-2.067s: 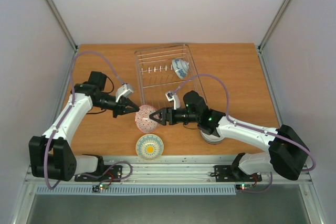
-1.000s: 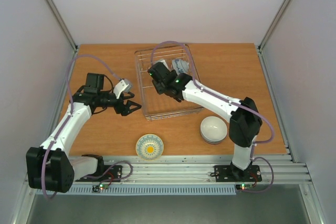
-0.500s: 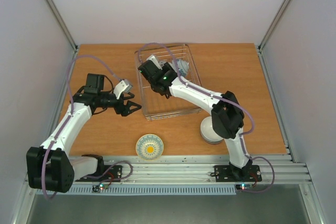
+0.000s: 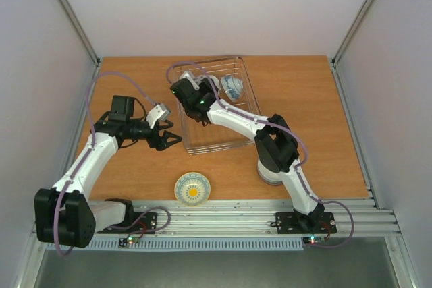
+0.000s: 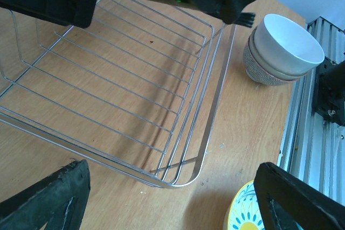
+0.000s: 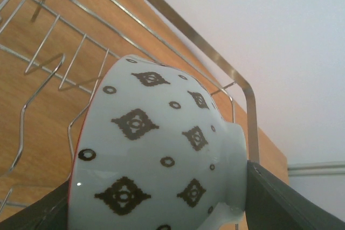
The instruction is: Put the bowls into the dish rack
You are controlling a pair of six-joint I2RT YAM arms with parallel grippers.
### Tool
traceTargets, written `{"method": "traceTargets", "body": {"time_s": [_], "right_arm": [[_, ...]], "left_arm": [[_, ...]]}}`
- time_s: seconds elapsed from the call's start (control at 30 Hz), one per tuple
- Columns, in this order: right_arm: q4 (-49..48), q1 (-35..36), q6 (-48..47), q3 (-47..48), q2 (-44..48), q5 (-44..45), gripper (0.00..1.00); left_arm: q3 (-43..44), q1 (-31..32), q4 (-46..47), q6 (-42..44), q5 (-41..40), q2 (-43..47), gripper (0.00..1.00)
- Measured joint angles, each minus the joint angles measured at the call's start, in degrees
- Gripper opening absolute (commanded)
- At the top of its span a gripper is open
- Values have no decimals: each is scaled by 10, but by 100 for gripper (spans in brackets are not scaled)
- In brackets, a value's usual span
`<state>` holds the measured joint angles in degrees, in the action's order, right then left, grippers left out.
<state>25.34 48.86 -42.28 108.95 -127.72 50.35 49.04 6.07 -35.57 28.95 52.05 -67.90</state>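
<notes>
Partly hidden overhead: the right gripper (image 6: 156, 203) and its load sit under the wrist body at the 11 o'clock corner of the dish rack (image 4: 216, 129). Only the right wrist view shows them clearly.
Covered: the elbow of the right arm (image 4: 236, 118) overlaps most of the bowl stack at 4 o'clock from the rack.
Cut off: in the left wrist view the bottom edge slices the yellow-centred bowl (image 4: 192, 188), and the dark right arm blocks the rack's far side.
Cannot tell: whether the diamond-patterned bowl (image 6: 156, 144) touches the rack wires below it.
Right gripper: clenched on the diamond-patterned bowl, which is turned on its side. One finger is at the rim side and the other against the foot.
Left gripper (image 4: 171, 142): released, with the jaws spread wide and nothing between them. It is held above the table (image 4: 304, 99) just outside the rack, at its 8 o'clock.
Dish rack: stands at 12 o'clock on the table. The blue-and-white bowl (image 4: 232, 87) lies tilted in its 1 o'clock corner.
Stack: the white bowl (image 5: 288, 44) is nested upright in the dotted bowl (image 5: 261, 71). The stack is on the table, near the rack and apart from it.
Yellow-centred bowl: upright on the table at 6 o'clock from the rack, apart from it.
</notes>
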Motion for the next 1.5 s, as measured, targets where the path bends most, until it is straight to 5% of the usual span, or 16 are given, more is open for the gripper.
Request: {"method": "traceTargets", "body": {"time_s": [0.6,0.73,0.97,1.17,1.5], "right_arm": [[1,-23,-33,76,-82,18,3],[30,-30,2,90,-90,-9,16],[72,-44,64,110,-90,-56,71],[82,-54,85,108,-90,-59,96],[55,-64,105,29,-39,-94,99]], "left_arm": [[0,0,0,3,10,-13,84],[0,0,0,5,12,-20,84],[0,0,-1,5,13,-23,84],[0,0,-2,11,13,-24,84],[0,0,-7,16,16,-24,84]]}}
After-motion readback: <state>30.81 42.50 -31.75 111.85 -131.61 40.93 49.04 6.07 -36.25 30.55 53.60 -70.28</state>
